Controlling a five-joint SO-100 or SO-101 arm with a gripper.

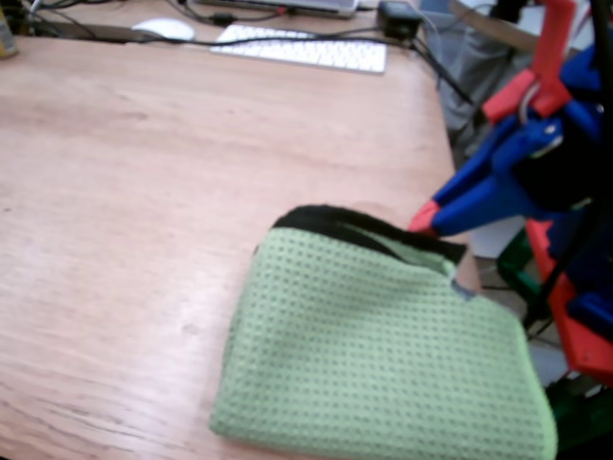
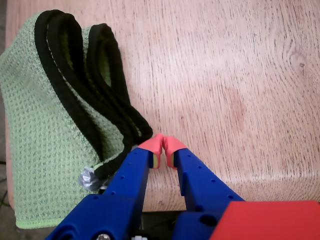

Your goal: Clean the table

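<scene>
Since the red tips nearly touch in the wrist view, the pincer (image 2: 163, 148) reads as closed with nothing between its blue fingers (image 2: 131, 175); no cloth caught there. It sits just beside the black-trimmed edge (image 2: 107, 97) of the folded green waffle cloth (image 2: 35, 125), low over the wood, near the rounded rim of the surface (image 2: 225, 75). Whether the tips touch the wood, can't tell. In the fixed view the pincer (image 1: 423, 220) comes in from the right, at the cloth's (image 1: 374, 355) far corner. Cloth lies flat on the surface (image 1: 144, 192), at its near right part, partly past the edge. The light reddish-brown wooden tabletop fills most of both views, no visible spill or crumbs. A white keyboard (image 1: 302, 48) and mouse (image 1: 163, 29) sit at the far end, close together. Judgement: early stage, cloth not gripped, no wiping evident; grasp and wipe all left.
</scene>
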